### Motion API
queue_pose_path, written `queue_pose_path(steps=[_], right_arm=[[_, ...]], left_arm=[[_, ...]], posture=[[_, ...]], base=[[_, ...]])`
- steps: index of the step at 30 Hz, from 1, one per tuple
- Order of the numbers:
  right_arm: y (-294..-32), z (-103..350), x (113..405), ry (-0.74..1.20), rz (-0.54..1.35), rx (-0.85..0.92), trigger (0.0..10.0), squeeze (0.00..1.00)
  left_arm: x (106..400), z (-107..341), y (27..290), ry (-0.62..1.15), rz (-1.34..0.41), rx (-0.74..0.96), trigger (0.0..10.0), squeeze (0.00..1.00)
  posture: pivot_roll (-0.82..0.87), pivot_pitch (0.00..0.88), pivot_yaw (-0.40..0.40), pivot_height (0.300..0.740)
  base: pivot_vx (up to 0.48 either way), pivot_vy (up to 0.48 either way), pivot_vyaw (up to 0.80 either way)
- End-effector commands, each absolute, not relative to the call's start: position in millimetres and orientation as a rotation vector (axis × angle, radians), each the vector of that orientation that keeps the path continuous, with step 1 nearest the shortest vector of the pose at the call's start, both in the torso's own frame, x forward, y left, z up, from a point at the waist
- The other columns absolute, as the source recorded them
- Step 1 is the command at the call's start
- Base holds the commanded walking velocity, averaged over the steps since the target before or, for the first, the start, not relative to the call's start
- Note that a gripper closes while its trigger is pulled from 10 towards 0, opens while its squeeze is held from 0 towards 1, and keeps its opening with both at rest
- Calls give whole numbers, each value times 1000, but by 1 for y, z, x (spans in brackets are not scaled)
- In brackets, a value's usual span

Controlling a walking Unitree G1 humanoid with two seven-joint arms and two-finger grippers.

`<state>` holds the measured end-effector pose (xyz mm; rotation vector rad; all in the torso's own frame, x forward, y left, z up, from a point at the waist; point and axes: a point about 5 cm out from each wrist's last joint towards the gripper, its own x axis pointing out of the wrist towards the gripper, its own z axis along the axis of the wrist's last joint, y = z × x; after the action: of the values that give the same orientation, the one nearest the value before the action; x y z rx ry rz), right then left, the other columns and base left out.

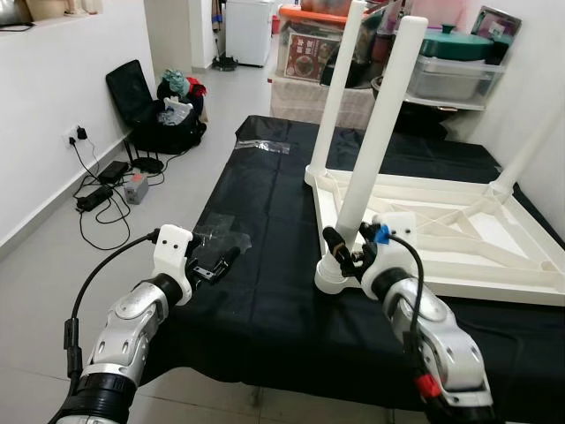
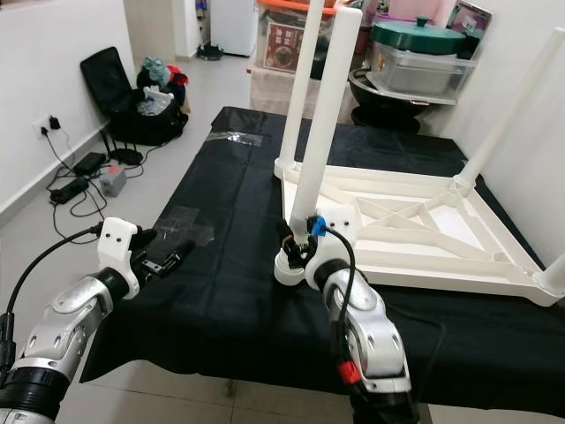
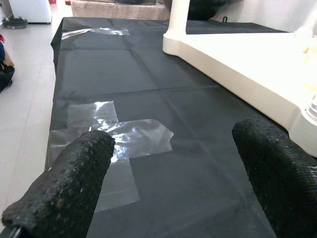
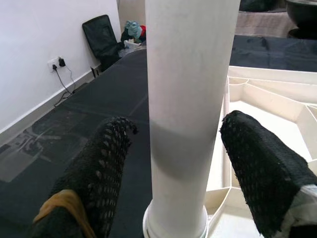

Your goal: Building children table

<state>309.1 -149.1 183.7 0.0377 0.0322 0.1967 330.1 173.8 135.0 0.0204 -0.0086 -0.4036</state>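
While the white table [image 1: 494, 234] is lying upside down on the black cloth [image 1: 265, 291], work is centring on its near-left corner.

Left side: the left gripper [image 1: 214, 263] is hovering low over the cloth near its left edge, fingers [image 3: 74, 178] spread wide, holding nothing. Clear plastic film [image 3: 116, 134] is lying flat on the cloth just ahead of it. Off the cloth, cables and a black bag are sitting on the floor by the wall.

Centre: the near leg [image 1: 375, 141] is standing upright in its corner socket [image 1: 334, 278], with a second leg [image 1: 335, 88] upright at the far-left corner behind it. The right gripper [image 1: 347, 252] is sitting at the near leg's base, fingers [image 4: 106, 168] straddling the tube on both sides. Gaps are showing between pads and tube, so the jaws are reading as open around it, not clamped.

Right side: the ribbed underside is spreading toward two more legs at the right corners, both partly cut off by the frame.

Handling judgement: the leg is looking like hollow moulded plastic, so light, stiff and smooth, likely slippery under the pads. Gripping low, just above the socket, is looking best, since a high hold would lever the tube sideways.
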Motion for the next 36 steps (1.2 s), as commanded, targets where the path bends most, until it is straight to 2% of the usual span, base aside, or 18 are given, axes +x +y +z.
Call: queue_pose_path(steps=[1,16,30,31,36], right_arm=[[-153,182,312,38,170,32,10000,0],[-135,202,343,-29,165,42,10000,0],[-143,191,358,-1,69,53,10000,0],[-146,193,361,-14,48,69,0,0],[-148,196,364,-47,17,95,0,0]], left_arm=[[330,133,174,-1,-401,28,10000,0],[331,134,172,-5,-399,27,10000,0],[329,134,175,-5,-389,30,10000,0],[329,134,175,-5,-390,31,10000,0],[330,134,176,-5,-387,35,10000,0]], posture=[[37,0,-118,740],[57,0,-127,740],[67,0,-128,740],[69,0,-128,740],[73,0,-131,740]], base=[[0,0,0],[0,0,0],[0,0,0],[0,0,0],[0,0,0]])
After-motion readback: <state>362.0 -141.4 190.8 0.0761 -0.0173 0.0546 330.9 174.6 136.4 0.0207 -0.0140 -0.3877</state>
